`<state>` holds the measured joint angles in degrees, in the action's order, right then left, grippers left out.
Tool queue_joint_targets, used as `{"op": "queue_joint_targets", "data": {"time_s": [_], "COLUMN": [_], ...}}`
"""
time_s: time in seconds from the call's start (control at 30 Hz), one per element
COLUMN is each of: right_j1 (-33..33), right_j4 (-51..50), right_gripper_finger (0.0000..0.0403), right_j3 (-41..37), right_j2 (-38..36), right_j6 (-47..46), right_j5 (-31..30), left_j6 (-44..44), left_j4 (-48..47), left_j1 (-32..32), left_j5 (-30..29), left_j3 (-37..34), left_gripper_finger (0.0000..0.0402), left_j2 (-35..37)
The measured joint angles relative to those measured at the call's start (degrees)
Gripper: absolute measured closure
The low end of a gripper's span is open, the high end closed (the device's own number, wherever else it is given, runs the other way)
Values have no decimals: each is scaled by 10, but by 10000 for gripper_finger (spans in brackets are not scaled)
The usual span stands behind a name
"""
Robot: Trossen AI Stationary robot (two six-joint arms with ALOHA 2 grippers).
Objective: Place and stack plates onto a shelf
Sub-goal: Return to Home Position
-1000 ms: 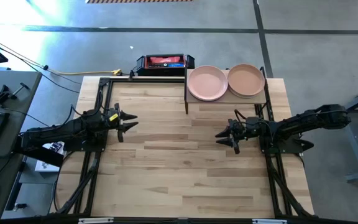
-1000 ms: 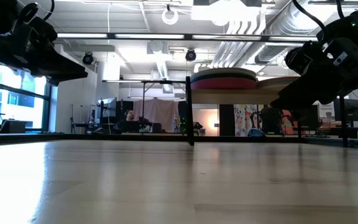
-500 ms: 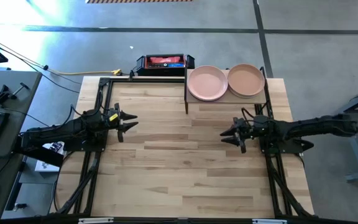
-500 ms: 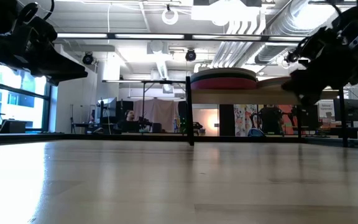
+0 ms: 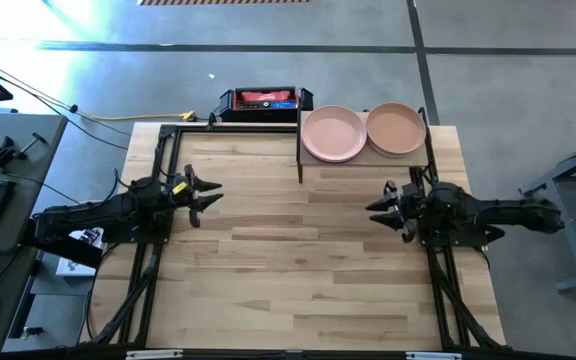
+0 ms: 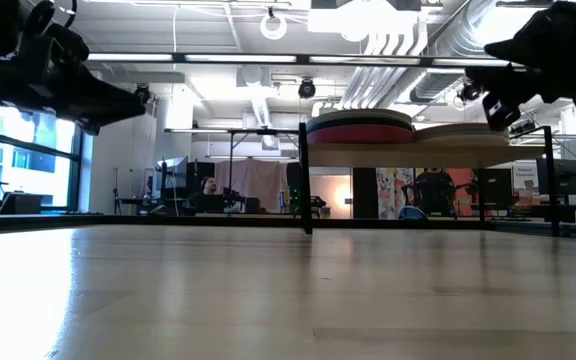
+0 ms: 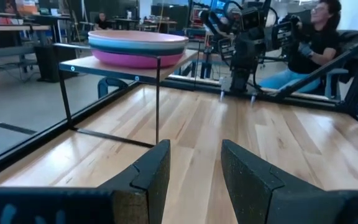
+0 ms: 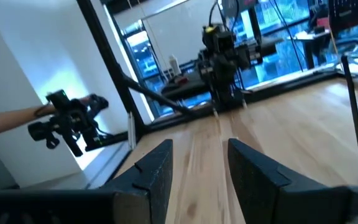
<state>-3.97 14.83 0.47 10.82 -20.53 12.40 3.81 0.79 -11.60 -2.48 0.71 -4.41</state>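
Two stacks of plates rest on the shelf [image 5: 365,160] at the table's far right: one with a pink plate on top [image 5: 333,133], one with a peach plate on top [image 5: 396,128]. In the left wrist view, the nearer stack [image 7: 138,48] shows magenta, teal and pink rims. My left gripper [image 5: 211,195] hovers open over the table's left side, its fingers [image 7: 194,174] empty and pointing level. My right gripper [image 5: 376,210] hovers open near the right edge, just nearer than the shelf, with nothing between its fingers [image 8: 199,168].
Bare wood lies between the two grippers [image 5: 288,250]. Black frame rails [image 5: 158,190] run along the table's left and right sides. A red and black box [image 5: 263,100] sits beyond the far edge. A person [image 7: 309,37] sits behind the right arm, and a hand [image 8: 5,118] shows beyond the left arm.
My right gripper has drawn back toward the table's right edge and risen, tipping up from a downward slant to level. It has stayed open and empty. The plates and shelf have not moved.
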Motion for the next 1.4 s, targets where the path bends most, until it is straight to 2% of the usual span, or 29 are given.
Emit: {"op": "queue_joint_targets", "data": {"time_s": [0.3, 0.53, 1.4], "right_j1": [0, 0, 0], "right_j4": [-2, -18, -23], "right_gripper_finger": [261, 261, 261], "right_j3": [0, 0, 0], "right_j2": [-41, -107, -105], "right_j6": [0, 0, 0], "right_j5": [0, 0, 0], "left_j6": [0, 0, 0], "left_j4": [0, 0, 0], "left_j1": [0, 0, 0], "left_j5": [0, -1, -1], "left_j3": [0, 0, 0], "left_gripper_finger": [271, 271, 271], "left_j2": [5, 5, 4]}}
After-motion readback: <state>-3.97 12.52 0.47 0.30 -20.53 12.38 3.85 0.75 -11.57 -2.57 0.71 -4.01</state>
